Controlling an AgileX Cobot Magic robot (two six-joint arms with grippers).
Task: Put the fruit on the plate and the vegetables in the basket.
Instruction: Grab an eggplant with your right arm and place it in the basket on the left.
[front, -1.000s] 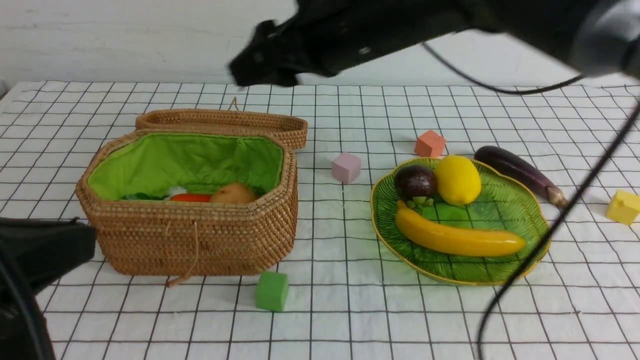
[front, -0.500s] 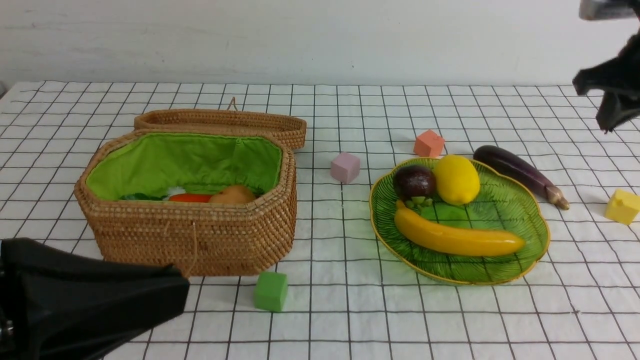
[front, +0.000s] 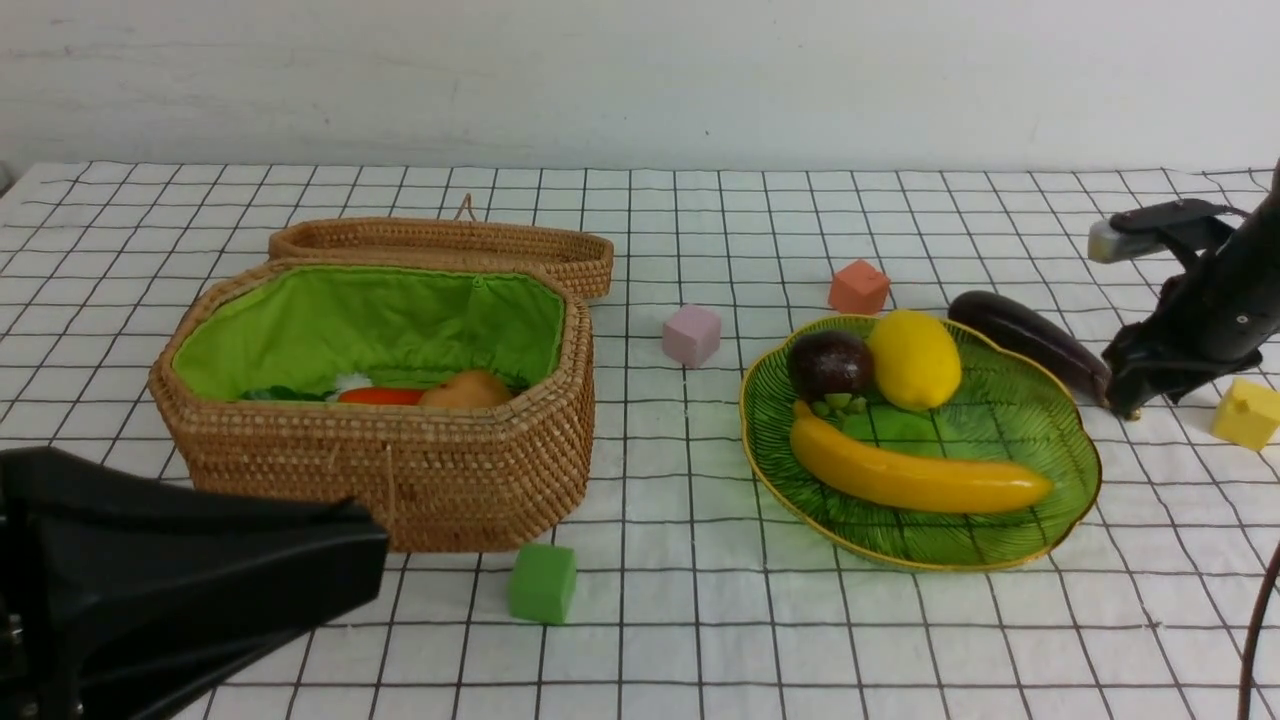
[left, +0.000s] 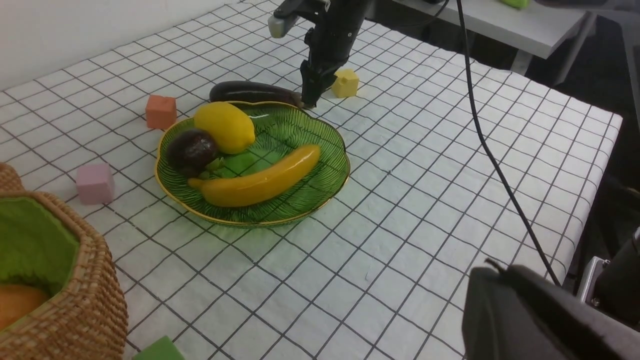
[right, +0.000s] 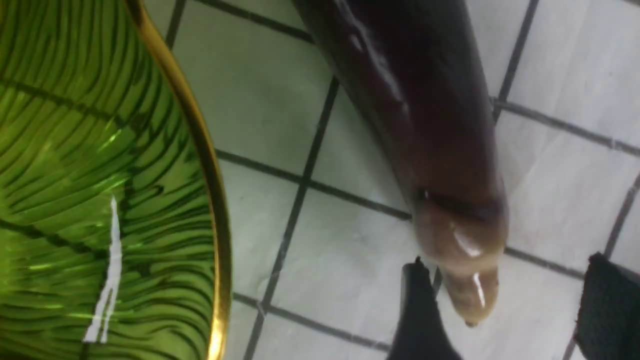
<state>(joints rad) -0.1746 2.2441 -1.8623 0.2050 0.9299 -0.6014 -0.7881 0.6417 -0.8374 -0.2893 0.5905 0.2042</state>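
The dark purple eggplant (front: 1025, 335) lies on the cloth just behind the green plate (front: 1010, 410). My right gripper (front: 1128, 400) is down at its brown stem end. In the right wrist view that gripper (right: 510, 310) is open, and the stem tip (right: 470, 300) sits between the fingers, close to one finger (right: 420, 315). The plate holds the banana (front: 915, 480), lemon (front: 914, 360) and mangosteen (front: 830, 365). The wicker basket (front: 400, 480) holds the carrot (front: 380, 396) and potato (front: 466, 388). My left gripper (front: 365, 565) hovers shut at the lower left, holding nothing.
Small cubes lie on the checked cloth: green (front: 543, 582) in front of the basket, pink (front: 692, 335) between basket and plate, orange (front: 859, 287) behind the plate, yellow (front: 1246, 412) beside my right gripper. The basket lid (front: 440, 245) lies open behind the basket.
My right arm swung from above the basket over to the right and came down at the eggplant's stem end. The left gripper moved further into view at the lower left.
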